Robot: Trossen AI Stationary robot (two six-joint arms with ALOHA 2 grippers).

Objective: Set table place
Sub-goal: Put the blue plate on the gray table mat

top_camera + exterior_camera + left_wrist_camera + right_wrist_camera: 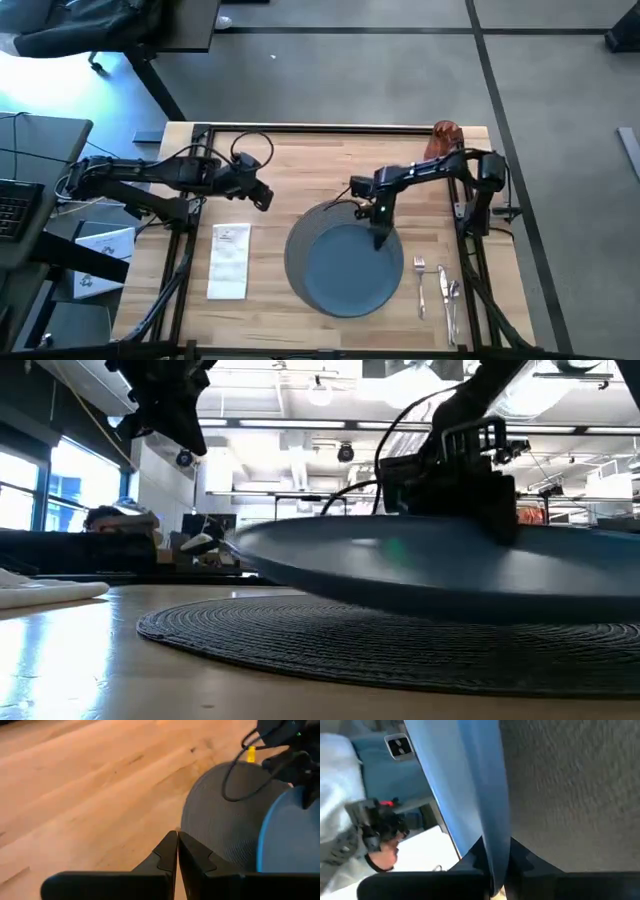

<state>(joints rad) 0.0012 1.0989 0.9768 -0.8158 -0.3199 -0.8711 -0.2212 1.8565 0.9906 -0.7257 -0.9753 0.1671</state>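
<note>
The left gripper (266, 197) hovers with fingers pressed together, empty, above the bare table (300, 160), beyond the white napkin (229, 261). At centre, the right gripper (380, 240) pinches the blue plate's (345, 272) rim, holding it just over the grey mat (300, 240). Fork (420, 285), knife (441, 290) and spoon (454, 300) lie right; the orange cup (444, 138) stands far right.

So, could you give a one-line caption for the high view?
Right tool holds the blue plate by its rim over the grey mat; left tool waits.
</note>
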